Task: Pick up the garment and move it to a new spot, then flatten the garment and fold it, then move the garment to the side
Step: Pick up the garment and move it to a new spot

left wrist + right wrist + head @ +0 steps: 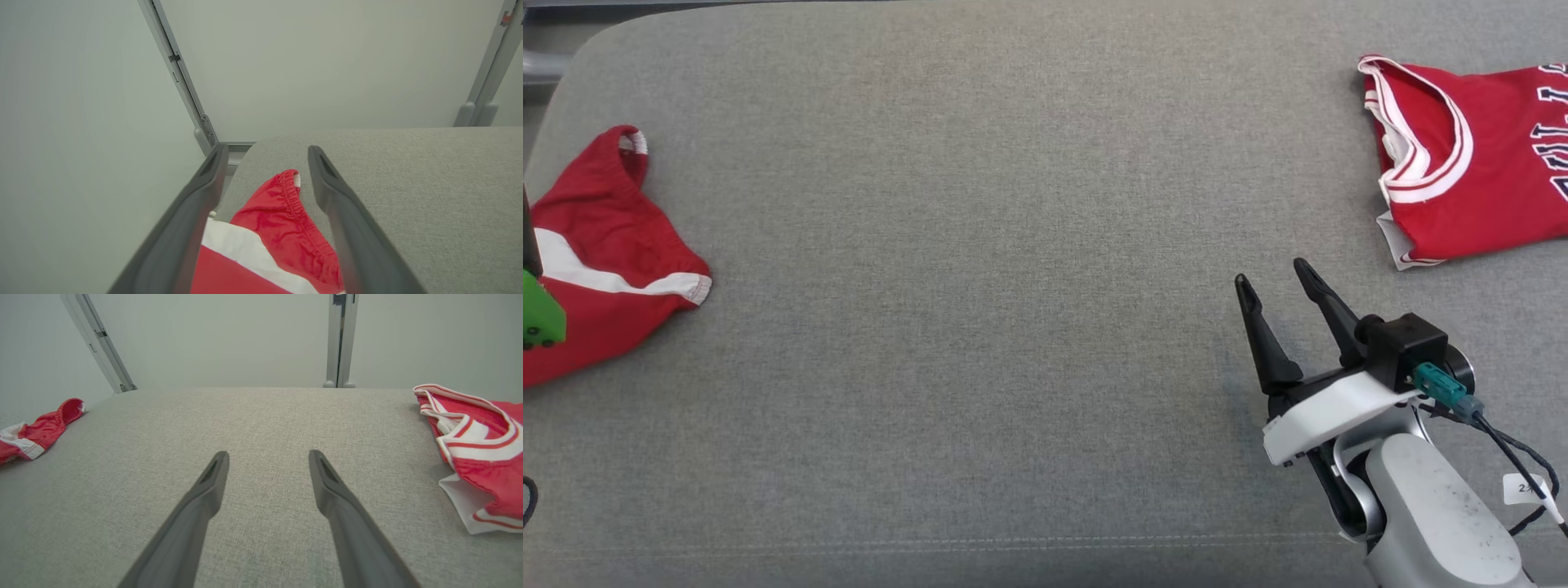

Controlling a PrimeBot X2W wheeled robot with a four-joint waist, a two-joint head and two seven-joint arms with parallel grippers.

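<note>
Desk (980, 245): grey fabric top, carrying both garments.
Jersey (1478, 163): red with white trim, at the far right edge, possibly folded.
Shorts (596, 269): red with a white stripe, rumpled at the left edge.
Right hand (1270, 273): fingers apart, empty, over bare desk near the jersey.
Left hand (266, 150): fingers apart, empty, above the shorts.

This looked like a robot lab or test cell, not a home: a wide table (1013, 245) padded in plain grey fabric, bare pale wall panels (224, 335) set in grey metal posts (338, 339), and 2 garments laid out, red shorts (596, 212) at 9 o'clock, a red jersey (1470, 188) at 2 o'clock.
</note>
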